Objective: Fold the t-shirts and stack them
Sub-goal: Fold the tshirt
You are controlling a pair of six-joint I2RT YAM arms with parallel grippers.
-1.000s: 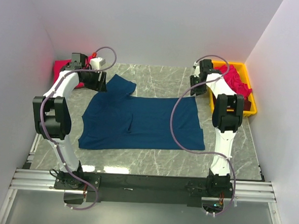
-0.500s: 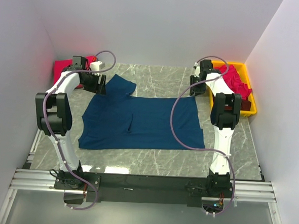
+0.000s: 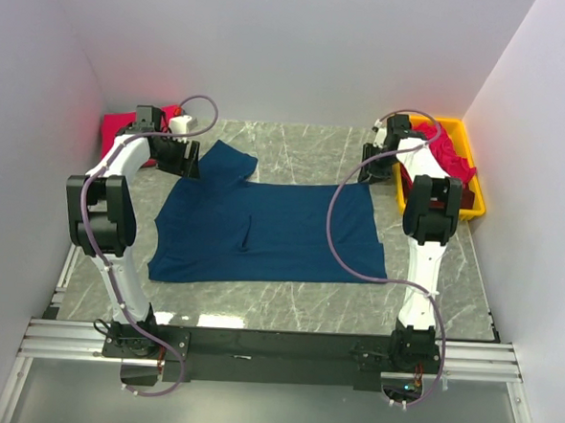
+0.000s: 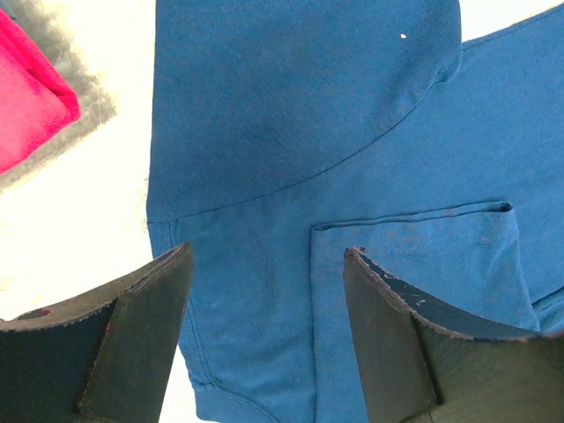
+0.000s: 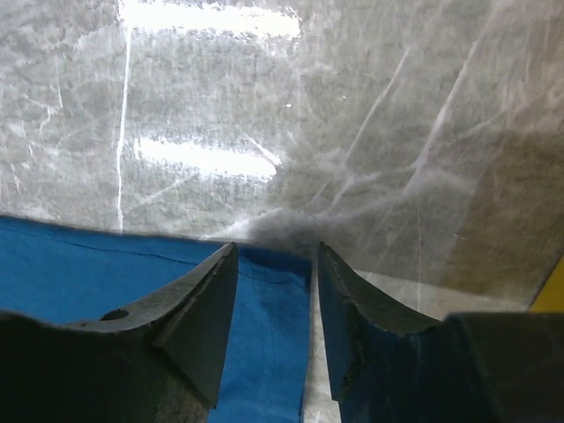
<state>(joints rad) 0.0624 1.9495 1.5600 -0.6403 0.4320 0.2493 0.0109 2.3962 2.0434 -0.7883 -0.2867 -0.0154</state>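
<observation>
Now | navy t-shirt [image 3: 272,230] flat on table [image 3: 296,303] | left claw [image 4: 269,254] spread above it

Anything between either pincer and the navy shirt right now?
Nothing visible. The left pincer hangs open over the navy shirt near its sleeve, with only cloth beneath. The right pincer is open at the shirt's far right corner, the hem showing between its jaws. The yellow bin sits off to the side.

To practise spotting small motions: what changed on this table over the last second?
The right gripper lowered and turned slightly, jaws apart above the corner of the navy t-shirt; nothing was taken hold of. The left gripper stays open over the sleeve; the shirt lies flat as before.
</observation>
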